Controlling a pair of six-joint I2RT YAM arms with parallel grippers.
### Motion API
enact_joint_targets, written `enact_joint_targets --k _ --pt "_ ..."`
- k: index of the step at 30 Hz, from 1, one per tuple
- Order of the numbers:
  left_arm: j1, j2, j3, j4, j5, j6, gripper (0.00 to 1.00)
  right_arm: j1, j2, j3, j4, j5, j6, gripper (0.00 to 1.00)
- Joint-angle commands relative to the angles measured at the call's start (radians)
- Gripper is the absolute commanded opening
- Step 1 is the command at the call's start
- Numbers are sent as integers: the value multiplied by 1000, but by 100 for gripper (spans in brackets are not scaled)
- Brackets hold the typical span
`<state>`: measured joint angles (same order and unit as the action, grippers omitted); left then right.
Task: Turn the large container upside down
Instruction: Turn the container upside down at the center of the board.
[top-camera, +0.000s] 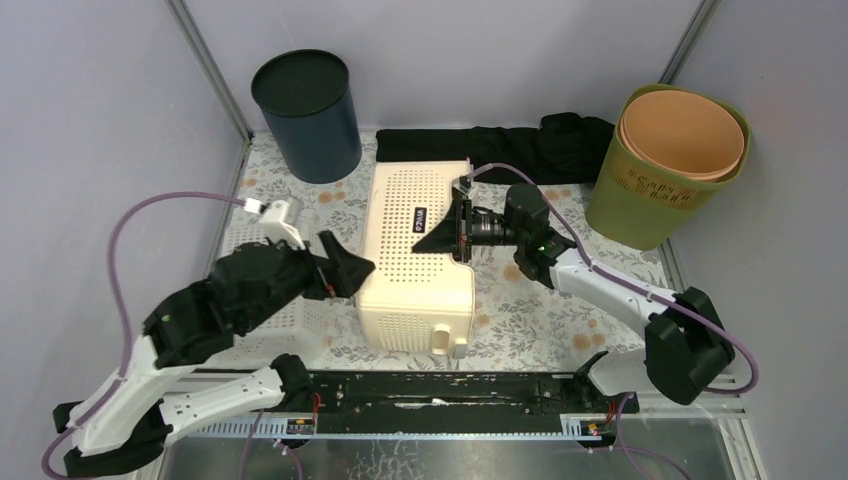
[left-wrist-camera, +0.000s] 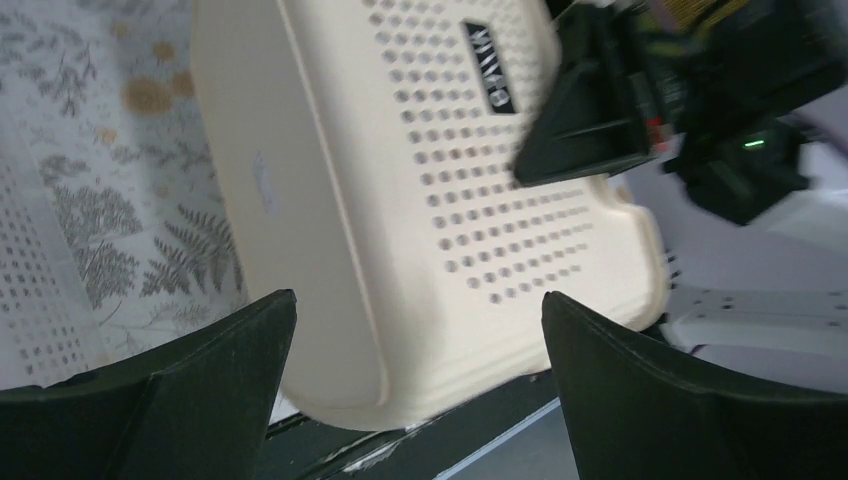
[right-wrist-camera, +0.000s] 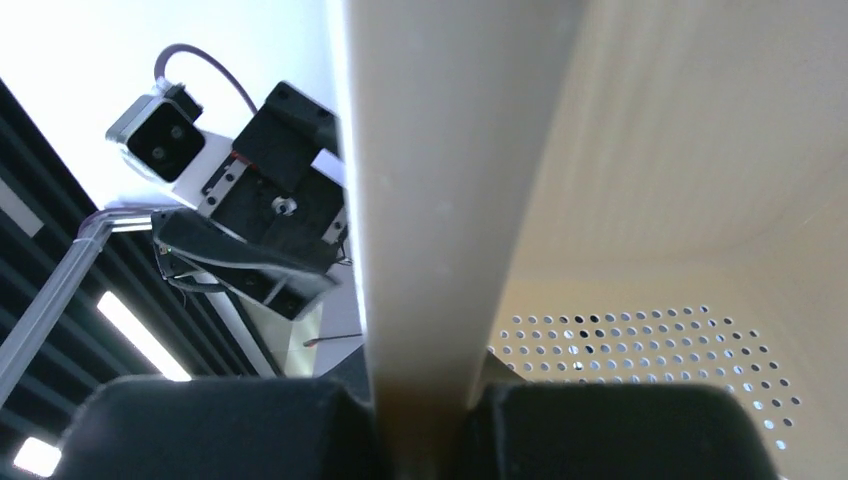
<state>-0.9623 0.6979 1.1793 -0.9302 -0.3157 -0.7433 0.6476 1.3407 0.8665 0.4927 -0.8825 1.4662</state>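
Left gripper (top-camera: 345, 268) spread wide, gripping nothing, just beside the left wall of the large container (top-camera: 417, 250). Right gripper (right-wrist-camera: 420, 428) clenched on the container's thin edge wall, pinched between both pads. Cream rigid plastic, boxy, rounded corners, perforated broad face up, dark label just beside the right jaws. Floral tablecloth (top-camera: 520, 300) underneath. Beyond the jaws: crumpled black cloth (top-camera: 500, 145), round dark-blue bin (top-camera: 306, 115), olive basket (top-camera: 665, 165).

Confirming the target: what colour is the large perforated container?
Cream container, clearest from the top camera.
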Motion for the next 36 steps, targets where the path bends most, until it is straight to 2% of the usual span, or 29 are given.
enact_joint_targets --k 1,6,12,27,32,36 --pt "1 -18 177 -48 -55 50 100 -1 45 94 416 -20 129 0" --pt "2 -33 264 -55 -31 53 100 -2 182 141 728 14 272 0" --pt "2 -53 242 -55 -29 40 100 0 357 249 943 64 401 0" --pt "2 -42 216 -44 -42 38 100 50 673 572 1083 168 465 0" --pt "2 -36 205 -42 -42 36 100 77 770 637 1118 198 462 0" --pt "2 -34 204 -42 -42 36 100 75 812 614 1181 206 475 0"
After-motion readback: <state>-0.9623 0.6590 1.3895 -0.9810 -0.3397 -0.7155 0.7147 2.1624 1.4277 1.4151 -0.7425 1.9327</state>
